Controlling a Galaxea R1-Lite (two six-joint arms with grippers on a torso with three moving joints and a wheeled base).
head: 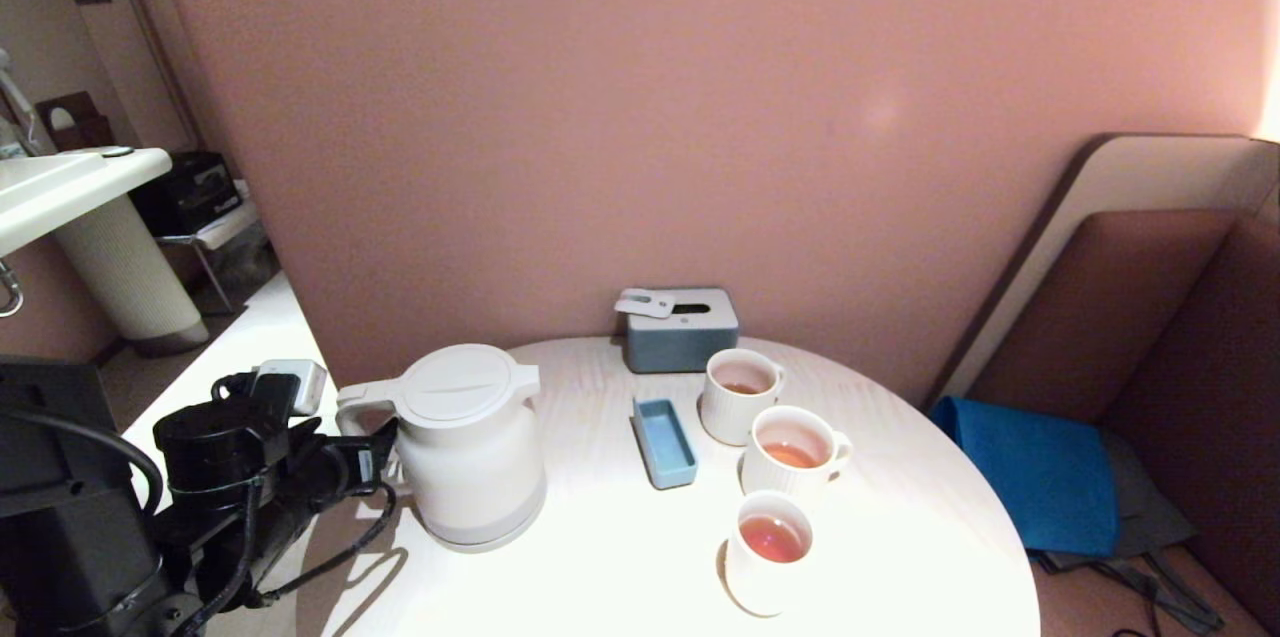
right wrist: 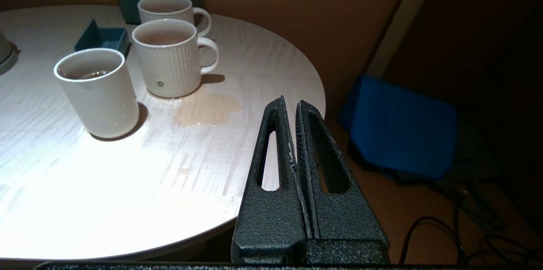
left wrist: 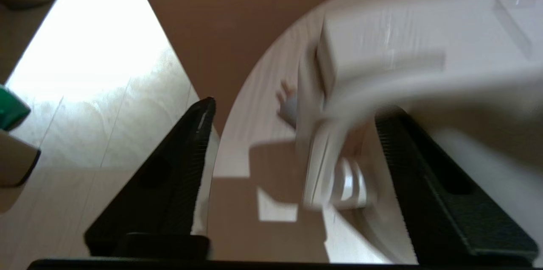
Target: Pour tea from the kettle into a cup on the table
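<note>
The white kettle (head: 470,447) stands upright on the left part of the round table (head: 900,537). My left gripper (head: 385,462) is at its loop handle (left wrist: 326,168); in the left wrist view the gripper (left wrist: 297,109) is open, its fingers wide on either side of the blurred handle, apart from it. Three white cups hold orange-red tea (head: 773,538): a near cup (head: 768,567), a middle mug (head: 795,477) and a far mug (head: 735,412). My right gripper (right wrist: 290,102) is shut on nothing, off the table's right edge.
A blue tray (head: 665,442) lies between kettle and cups, and a grey tissue box (head: 680,332) stands at the back by the wall. A puddle of spilled tea (right wrist: 208,109) lies beside the middle mug (right wrist: 167,56). A blue cloth (head: 1040,472) lies on the bench seat at the right.
</note>
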